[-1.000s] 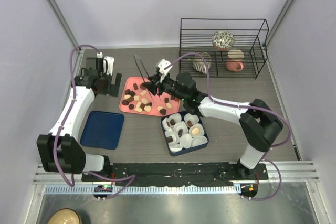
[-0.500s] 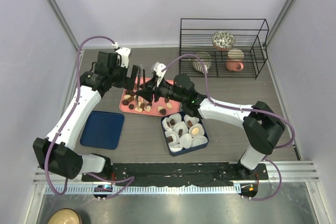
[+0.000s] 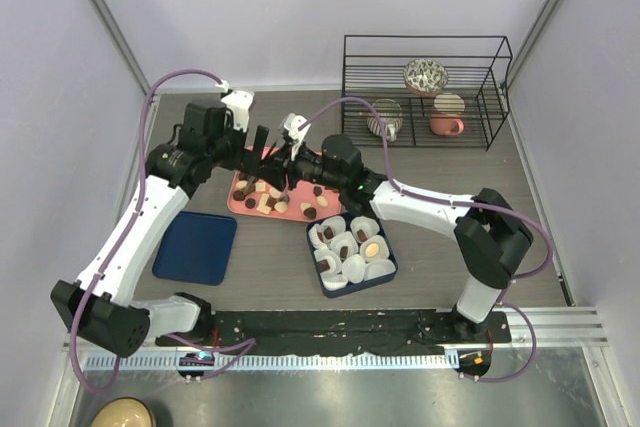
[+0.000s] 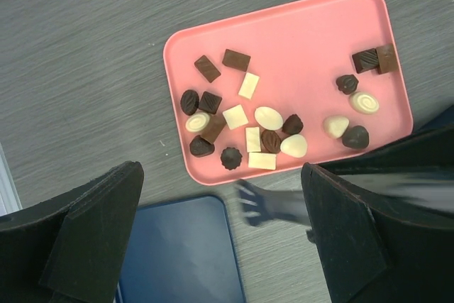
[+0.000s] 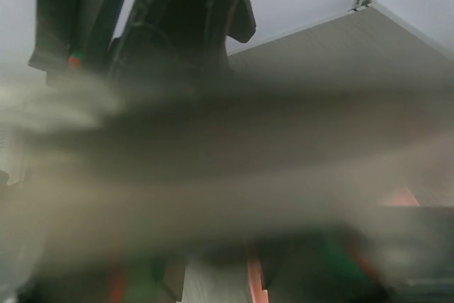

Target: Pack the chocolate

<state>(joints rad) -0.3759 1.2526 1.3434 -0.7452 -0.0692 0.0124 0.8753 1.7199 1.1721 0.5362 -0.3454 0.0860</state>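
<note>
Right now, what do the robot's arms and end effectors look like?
Both arms have white tubular links and black joint housings. The left arm and the right arm each carry a loose purple-grey cable looping from base to wrist. The left end effector has two broad matt-black fingers; the right end effector is black too, with a white bracket at its wrist.
</note>
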